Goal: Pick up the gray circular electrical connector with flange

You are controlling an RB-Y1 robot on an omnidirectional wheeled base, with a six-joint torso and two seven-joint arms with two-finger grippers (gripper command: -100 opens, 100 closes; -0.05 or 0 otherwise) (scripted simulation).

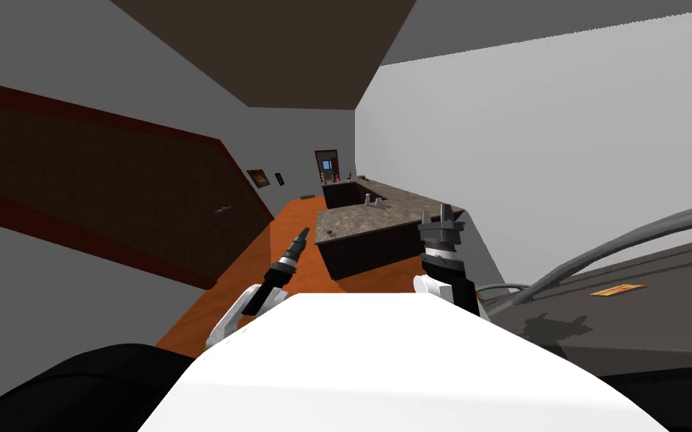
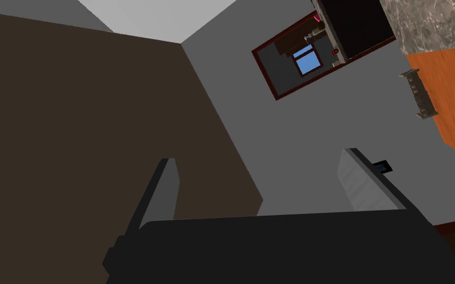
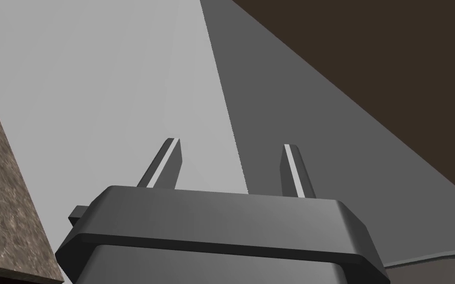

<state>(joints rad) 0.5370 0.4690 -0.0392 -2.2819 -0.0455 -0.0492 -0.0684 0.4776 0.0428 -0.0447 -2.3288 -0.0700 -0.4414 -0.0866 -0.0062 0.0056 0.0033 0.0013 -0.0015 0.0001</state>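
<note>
Connector placement is uncertain. In the head view a small dark item lies near the nearest corner of a stone-topped counter, well ahead of both arms. It is too small to tell whether it is the grey flanged part. Two pale upright items stand farther back on the same top. The counter rises from an orange floor. The left gripper points toward that near corner, and the right gripper stands upright in front of the counter's right end. To the right, a dark surface carries an orange-yellow label whose writing is too small to read, with grey handles arcing over it. The left wrist view shows the left gripper with its fingers spread wide and nothing between them. Beyond them are a red-framed doorway with a blue window, a grey vent at the floor's edge, and a corner of the counter's top. The right wrist view shows the right gripper likewise parted and empty, with the counter's stone edge beside it.
</note>
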